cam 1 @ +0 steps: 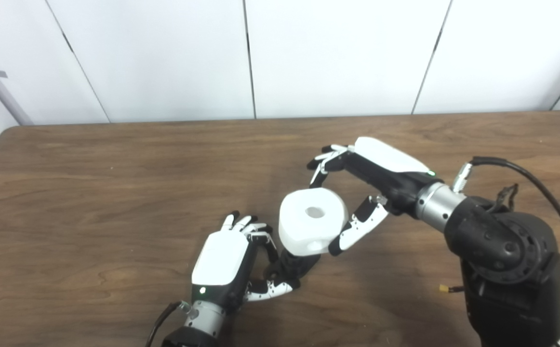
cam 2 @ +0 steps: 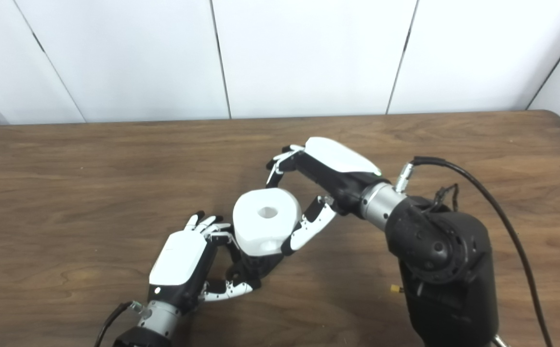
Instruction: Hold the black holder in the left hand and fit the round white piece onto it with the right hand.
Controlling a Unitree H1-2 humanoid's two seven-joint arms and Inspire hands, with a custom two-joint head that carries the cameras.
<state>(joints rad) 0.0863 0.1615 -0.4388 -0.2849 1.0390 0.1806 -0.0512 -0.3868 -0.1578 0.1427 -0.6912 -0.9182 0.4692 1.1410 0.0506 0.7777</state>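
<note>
While the left hand (cam 1: 227,262) clasps the black holder (cam 1: 293,264) near the wooden table's (cam 1: 92,193) near edge, the round white piece (cam 1: 313,220) is held above it; from the right eye, the right hand (cam 2: 318,185) brackets that piece, fingers (cam 2: 280,166) spread, thumb touching its right side.

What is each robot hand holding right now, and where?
Left robot hand grips the black holder low down; right robot hand pinches the round white piece by its sides.
</note>
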